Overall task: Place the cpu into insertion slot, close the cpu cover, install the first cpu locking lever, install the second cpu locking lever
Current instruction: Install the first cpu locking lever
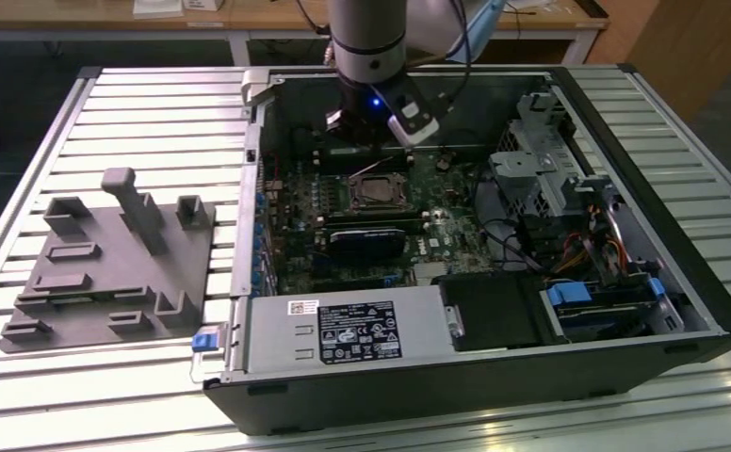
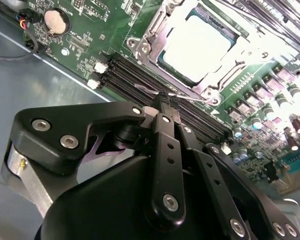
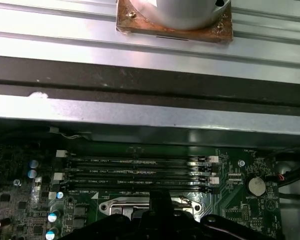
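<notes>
Open black computer case [image 1: 466, 395] lying on its side on a slatted aluminium table [image 1: 152, 113], green circuit board [image 1: 454, 226] facing up. Beside it, towards the exterior view's left, a grey moulded fixture tray [image 1: 102, 273]. Hanging into the case from above, at its far end: the grey robot arm [image 1: 368, 38].

Small square insertion slot [image 1: 373, 193] with a metal rim, set into the board near its middle, just beside the long narrow black memory slots [image 2: 125, 75]. Seated inside it, the flat square cpu [image 2: 199, 42], its pale metal top bright with glare in the second wrist view. Lying flat around the chip, the thin silvery cpu cover [image 2: 149, 40], window framing the metal top.

Black two-finger gripper [image 2: 167, 100]: drawn together, tips meeting right at a thin silvery wire locking lever [image 2: 189, 97] that sticks up at an angle from the socket's corner, out over the memory slots. Appears to touch the wire; cannot tell whether truly pinched.

Past the memory slots, near a bundle of dark cables, a round silver coin battery [image 2: 55, 20] on the board.
</notes>
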Controlling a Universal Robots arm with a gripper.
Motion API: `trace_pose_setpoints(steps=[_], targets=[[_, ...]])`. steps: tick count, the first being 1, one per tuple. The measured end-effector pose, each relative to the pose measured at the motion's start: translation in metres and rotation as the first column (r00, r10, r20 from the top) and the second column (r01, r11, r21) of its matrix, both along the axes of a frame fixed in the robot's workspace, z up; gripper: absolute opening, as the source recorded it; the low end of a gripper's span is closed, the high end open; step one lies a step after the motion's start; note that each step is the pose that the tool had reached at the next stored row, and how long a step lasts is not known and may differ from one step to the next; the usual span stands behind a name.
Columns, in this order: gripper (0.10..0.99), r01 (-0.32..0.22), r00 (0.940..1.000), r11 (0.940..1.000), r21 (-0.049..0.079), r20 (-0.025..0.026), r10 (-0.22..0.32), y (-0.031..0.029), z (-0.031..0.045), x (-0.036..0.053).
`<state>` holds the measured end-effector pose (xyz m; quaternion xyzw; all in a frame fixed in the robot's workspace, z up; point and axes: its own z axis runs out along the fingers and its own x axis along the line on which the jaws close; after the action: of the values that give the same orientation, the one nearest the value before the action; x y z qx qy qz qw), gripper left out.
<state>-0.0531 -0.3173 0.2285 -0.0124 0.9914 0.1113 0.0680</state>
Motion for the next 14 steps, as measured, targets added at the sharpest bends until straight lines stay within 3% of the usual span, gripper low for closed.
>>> trace_pose_setpoints(steps=[8,14], targets=[[0.106,0.006,0.9997,1.0,0.0,0.023,-0.006,0.0,-0.0076,0.0],[0.106,0.025,0.9994,0.9997,-0.004,0.0237,-0.025,0.0028,-0.0106,0.0001]])
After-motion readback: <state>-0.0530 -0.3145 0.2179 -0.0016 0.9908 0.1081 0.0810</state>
